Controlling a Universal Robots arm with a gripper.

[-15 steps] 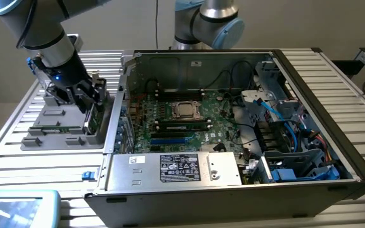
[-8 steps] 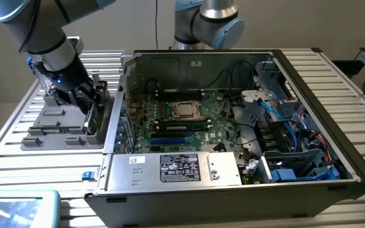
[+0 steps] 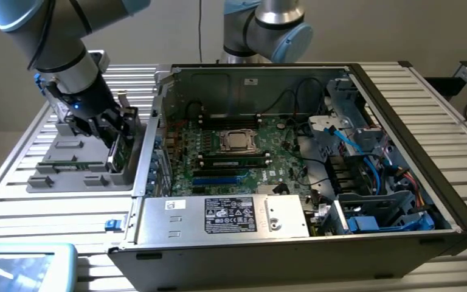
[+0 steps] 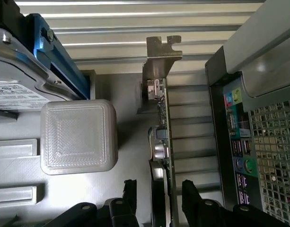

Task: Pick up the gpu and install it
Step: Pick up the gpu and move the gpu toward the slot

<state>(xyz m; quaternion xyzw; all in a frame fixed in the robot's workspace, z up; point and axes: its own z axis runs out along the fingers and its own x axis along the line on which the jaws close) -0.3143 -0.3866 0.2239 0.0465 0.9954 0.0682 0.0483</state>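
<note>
On the tabletop (image 3: 22, 213), a grey holder (image 3: 55, 175) sits beneath the jaws. Beyond one jaw lie a hard drive (image 4: 17, 90) and a square grey block (image 4: 78, 137). The gpu (image 4: 161, 137) stands on edge in the holder, between the jaws, with its silver bracket (image 4: 161, 49) at the end farthest from them. The jaws are mostly open, one on each face of the card. A thin gap shows on either side, so it looks straddled, not clamped. Beyond the other jaw stands the open computer case (image 4: 258, 71), its blue card slots (image 3: 217, 180) bare. By my judgement the pick-up is not yet made, and installation is all to do.
</note>
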